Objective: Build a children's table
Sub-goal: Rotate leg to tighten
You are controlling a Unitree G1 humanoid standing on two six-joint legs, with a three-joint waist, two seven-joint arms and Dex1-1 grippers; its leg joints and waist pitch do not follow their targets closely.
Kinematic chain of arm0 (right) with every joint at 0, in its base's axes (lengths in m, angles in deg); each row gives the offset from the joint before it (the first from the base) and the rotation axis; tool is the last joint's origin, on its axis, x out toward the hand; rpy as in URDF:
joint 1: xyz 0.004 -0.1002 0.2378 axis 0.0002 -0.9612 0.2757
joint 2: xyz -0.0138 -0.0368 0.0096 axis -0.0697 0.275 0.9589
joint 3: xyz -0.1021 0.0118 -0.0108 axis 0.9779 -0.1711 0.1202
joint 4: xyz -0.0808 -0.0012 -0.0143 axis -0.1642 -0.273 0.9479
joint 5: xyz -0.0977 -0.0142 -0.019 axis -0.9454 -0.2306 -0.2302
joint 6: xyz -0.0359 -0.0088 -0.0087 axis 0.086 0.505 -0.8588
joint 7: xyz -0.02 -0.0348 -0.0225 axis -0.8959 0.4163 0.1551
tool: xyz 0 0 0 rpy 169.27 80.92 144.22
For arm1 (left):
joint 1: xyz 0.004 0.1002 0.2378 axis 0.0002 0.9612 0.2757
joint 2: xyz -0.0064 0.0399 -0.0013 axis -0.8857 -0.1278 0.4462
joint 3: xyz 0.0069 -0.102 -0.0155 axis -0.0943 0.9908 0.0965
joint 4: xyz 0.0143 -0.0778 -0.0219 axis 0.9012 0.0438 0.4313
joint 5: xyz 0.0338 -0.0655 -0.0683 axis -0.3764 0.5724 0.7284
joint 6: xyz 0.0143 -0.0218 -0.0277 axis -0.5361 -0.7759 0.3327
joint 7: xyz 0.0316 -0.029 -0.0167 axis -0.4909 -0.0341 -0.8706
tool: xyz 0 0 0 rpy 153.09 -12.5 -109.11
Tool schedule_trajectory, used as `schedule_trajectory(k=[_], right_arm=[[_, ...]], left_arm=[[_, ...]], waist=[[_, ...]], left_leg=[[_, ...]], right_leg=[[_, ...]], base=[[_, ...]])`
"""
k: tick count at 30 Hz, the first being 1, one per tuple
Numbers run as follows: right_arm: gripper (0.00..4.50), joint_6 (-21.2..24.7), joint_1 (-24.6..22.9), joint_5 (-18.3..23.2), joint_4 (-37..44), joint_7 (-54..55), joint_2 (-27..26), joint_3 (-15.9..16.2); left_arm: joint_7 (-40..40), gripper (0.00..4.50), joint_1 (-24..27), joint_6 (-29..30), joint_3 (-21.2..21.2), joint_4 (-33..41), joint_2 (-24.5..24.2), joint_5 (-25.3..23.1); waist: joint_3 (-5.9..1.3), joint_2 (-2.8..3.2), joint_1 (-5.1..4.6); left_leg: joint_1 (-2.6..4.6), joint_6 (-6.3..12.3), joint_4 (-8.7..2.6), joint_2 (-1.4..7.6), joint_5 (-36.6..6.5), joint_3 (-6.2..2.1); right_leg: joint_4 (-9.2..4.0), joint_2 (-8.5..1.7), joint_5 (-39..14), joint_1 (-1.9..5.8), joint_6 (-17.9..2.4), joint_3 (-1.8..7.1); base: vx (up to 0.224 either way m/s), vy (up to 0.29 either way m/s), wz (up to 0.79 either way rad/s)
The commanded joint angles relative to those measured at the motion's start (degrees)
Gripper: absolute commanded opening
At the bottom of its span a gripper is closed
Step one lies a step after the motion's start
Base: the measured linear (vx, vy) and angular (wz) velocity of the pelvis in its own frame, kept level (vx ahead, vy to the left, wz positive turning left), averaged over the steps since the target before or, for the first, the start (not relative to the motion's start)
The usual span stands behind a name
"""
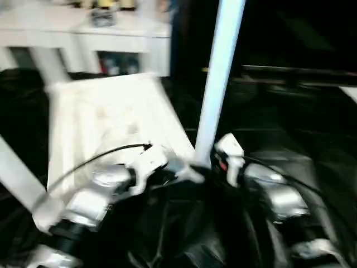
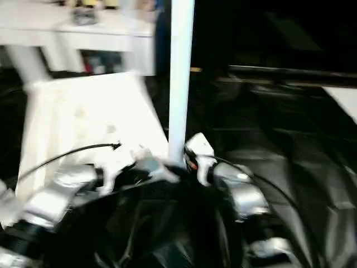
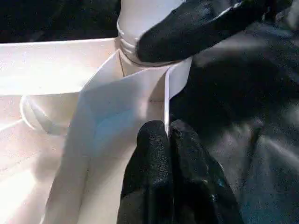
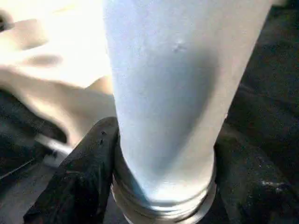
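1. Lay upside down on the black cover [image 1: 290, 167]: the white table top [image 1: 106, 123], ribbed underside facing up.
2. Stood upright at the top's near right corner: one white leg [image 1: 218, 78], threaded end at the corner socket [image 3: 135, 56].
3. Clamped narrowly on the top's thin rim wall [image 3: 166, 98] just below that corner: the left gripper [image 3: 167, 140], two black fingers pressed together on either side of the wall.
4. Closed around the leg's lower end just above the thread: the right gripper [image 4: 163, 186], one black finger [image 4: 79, 177] on each side, touching the leg.
5. Visible at the left corners of the top: two more white legs [image 1: 17, 173].
6. Seen behind, along the back: a white cabinet [image 1: 83, 33] with small items on it, too blurred to name.
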Motion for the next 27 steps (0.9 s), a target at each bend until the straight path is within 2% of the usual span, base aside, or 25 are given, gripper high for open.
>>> schedule_trajectory(k=[1, 3, 4, 6, 7, 11, 13, 14, 16, 20, 21, 22, 25, 27], right_arm=[[2.68, 1.0, 1.0, -1.6, -0.1, 0.1, -5.7, 5.5], [2.68, 0.7, 1.1, -1.2, 0.7, -1.5, -7.0, 6.3], [3.03, 0.5, 1.1, -1.2, 1.0, -2.5, -7.2, 6.7], [3.37, 0.9, 1.2, -0.4, 1.3, -3.7, -7.1, 6.7], [3.37, 1.4, 1.2, 0.1, 1.5, -4.4, -6.7, 6.6], [3.85, 0.3, 0.7, -0.4, 2.5, -7.4, -3.0, 7.4], [3.93, -0.4, 0.2, -1.5, 3.2, -9.8, 0.0, 8.1], [3.93, -0.7, 0.0, -1.5, 3.6, -11.1, 0.9, 8.0], [3.93, -1.6, -0.1, -1.1, 4.2, -13.9, 3.1, 7.6], [3.93, -3.1, 0.6, 0.3, 4.9, -20.2, 7.3, 6.8], [3.93, -3.1, 0.6, 0.4, 5.0, -20.9, 7.6, 6.8], [3.93, -2.9, 0.6, 1.3, 5.6, -24.4, 9.2, 7.2], [3.93, -3.3, 0.3, 1.9, 6.5, -28.9, 11.6, 8.2], [3.93, -3.4, 0.3, 2.2, 6.5, -34.7, 14.3, 9.5]], left_arm=[[2.7, 0.0, -2.1, 0.6, -3.8, -0.5, 4.8, -0.3], [3.1, 0.0, -2.4, 0.3, -4.1, -0.9, 5.6, -0.7], [2.9, 0.0, -2.5, 0.0, -4.2, -1.0, 5.7, -0.8], [1.8, 0.0, -2.6, 0.0, -4.3, -0.8, 5.5, -0.4], [1.4, 0.0, -2.5, 0.0, -4.3, -0.6, 5.2, -0.3], [-2.1, 0.0, -1.5, -2.0, -4.5, 0.7, 2.5, 0.4], [-4.9, 0.0, -0.7, -5.4, -4.3, 1.2, 0.6, 1.1], [-6.3, 0.0, -0.4, -5.6, -4.2, 1.7, -0.1, 1.6], [-9.5, 0.0, 0.2, -5.9, -3.9, 2.6, -1.9, 2.9], [-14.7, 0.0, 0.8, -5.1, -3.3, 3.9, -5.0, 4.8], [-14.9, 0.0, 0.8, -5.1, -3.3, 3.9, -5.1, 4.9], [-16.7, 0.0, 0.9, -5.5, -3.2, 4.0, -5.9, 5.5], [-19.2, 0.0, 0.9, -5.9, -3.1, 3.8, -7.3, 6.4], [-22.7, 0.0, 0.8, -6.0, -3.1, 3.8, -9.2, 8.0]], waist=[[-2.46, 0.18, -0.03], [-2.46, 0.31, -0.17], [-2.46, 0.34, -0.17], [-2.52, 0.44, -0.14], [-2.57, 0.49, -0.14], [-2.61, 0.56, -0.06], [-2.86, 0.48, 0.07], [-2.93, 0.51, 0.11], [-3.14, 0.52, 0.39], [-3.36, 0.57, 0.95], [-3.56, 0.46, 1.12], [-3.56, 0.39, 1.35], [-3.63, 0.47, 2.07], [-3.47, 0.55, 2.44]], left_leg=[[0.72, -1.41, -4.72, 2.35, -22.3, -1.67], [0.55, -0.87, -4.91, 2.4, -23.1, -1.69], [0.58, -0.73, -4.96, 2.42, -23.3, -1.7], [0.62, -0.66, -5.02, 2.47, -23.2, -1.68], [0.47, -0.63, -5.12, 2.54, -22.8, -1.67], [0.37, -0.38, -5.17, 2.6, -22.1, -1.53], [0.18, 0.1, -5.08, 2.62, -20.5, -1.38], [0.06, 0.39, -5.09, 2.71, -18.7, -1.23], [0.36, 0.77, -4.85, 2.78, -17.5, -0.97], [0.39, 1.91, -4.36, 2.75, -13.1, -0.39], [-0.17, 2.59, -4.22, 2.7, -10.7, -0.44], [-0.13, 3.24, -4.05, 2.67, -9.0, -0.33], [-0.11, 4.34, -3.88, 2.77, -7.6, -0.25], [-0.1, 4.08, -3.99, 2.92, -9.1, -0.25]], right_leg=[[-6.37, -4.9, -33.6, 1.19, -4.0, 2.77], [-6.24, -4.71, -31.9, 1.27, -4.3, 2.72], [-6.22, -4.74, -31.5, 1.28, -4.4, 2.75], [-6.19, -4.77, -30.6, 1.26, -4.7, 2.82], [-5.95, -4.73, -29.1, 1.36, -5.2, 2.93], [-5.63, -4.73, -26.1, 1.45, -6.4, 3.22], [-5.25, -4.7, -23.3, 1.72, -7.0, 3.4], [-4.91, -4.71, -20.6, 1.76, -7.9, 3.56], [-4.59, -4.66, -18.4, 1.68, -9.3, 3.64], [-3.45, -4.36, -10.2, 1.74, -12.8, 3.91], [-2.86, -4.43, -7.4, 2.29, -13.3, 3.97], [-2.64, -4.32, -5.3, 2.28, -13.7, 3.92], [-2.38, -4.33, -4.2, 2.29, -14.1, 3.85], [-2.61, -4.23, -6.8, 2.25, -13.8, 3.72]], base=[[0.0, 0.0, 0.0], [0.0, 0.0, 0.0], [0.0, 0.0, 0.0], [0.0, 0.0, 0.0], [0.0, 0.0, 0.0], [0.0, 0.0, 0.0], [0.0, 0.0, 0.0], [0.0, 0.0, 0.0], [0.028, -0.009, 0.03], [0.058, -0.021, 0.08], [0.0, 0.0, 0.0], [0.0, 0.0, 0.0], [0.0, 0.0, 0.0], [0.0, 0.0, 0.0]])
